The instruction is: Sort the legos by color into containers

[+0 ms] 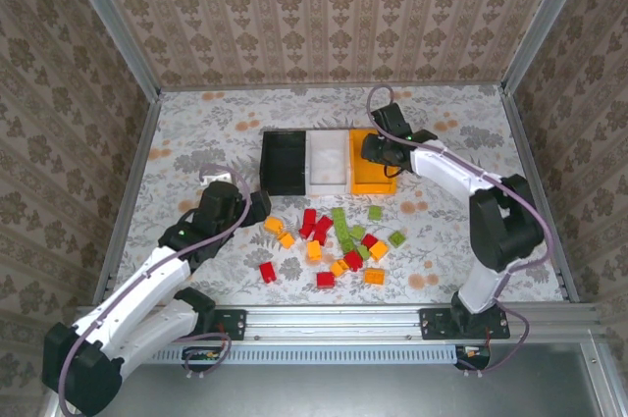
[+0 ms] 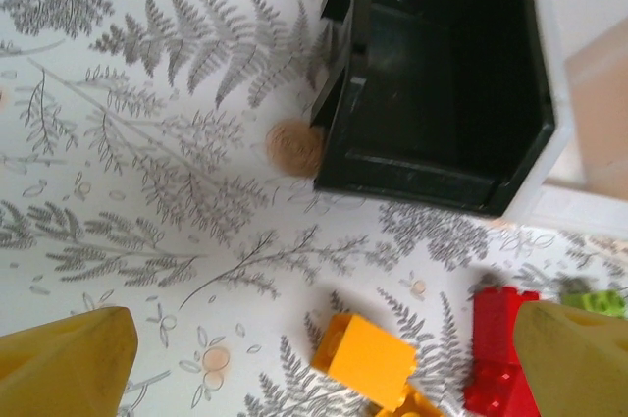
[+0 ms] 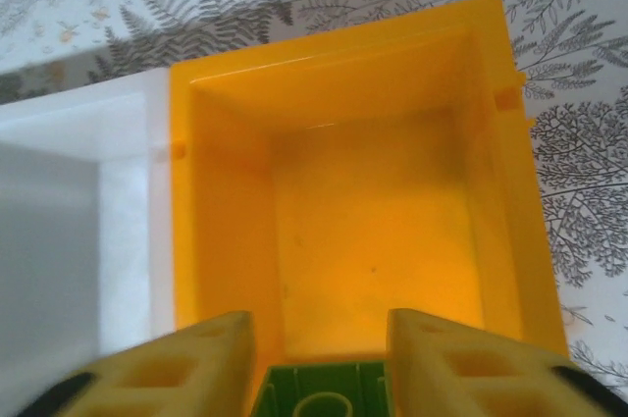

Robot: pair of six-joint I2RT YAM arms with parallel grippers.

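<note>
Three containers stand in a row at mid table: black (image 1: 285, 164), white (image 1: 327, 157) and orange (image 1: 378, 183). Loose red, orange and green legos (image 1: 339, 240) lie scattered in front of them. My right gripper (image 1: 371, 150) hangs over the orange container (image 3: 226, 221), letting go of a green lego (image 3: 319, 392) whose hollow underside faces the camera. My left gripper (image 1: 257, 205) is open low over the table, just in front of the black container (image 2: 432, 167). An orange lego (image 2: 368, 358) lies between its fingers, with a red lego (image 2: 496, 348) by the right finger.
The white container's wall (image 3: 128, 221) adjoins the orange one on its left. A green lego (image 2: 594, 301) lies beyond the red one. Metal posts and patterned walls enclose the table; a rail (image 1: 324, 324) runs along the near edge.
</note>
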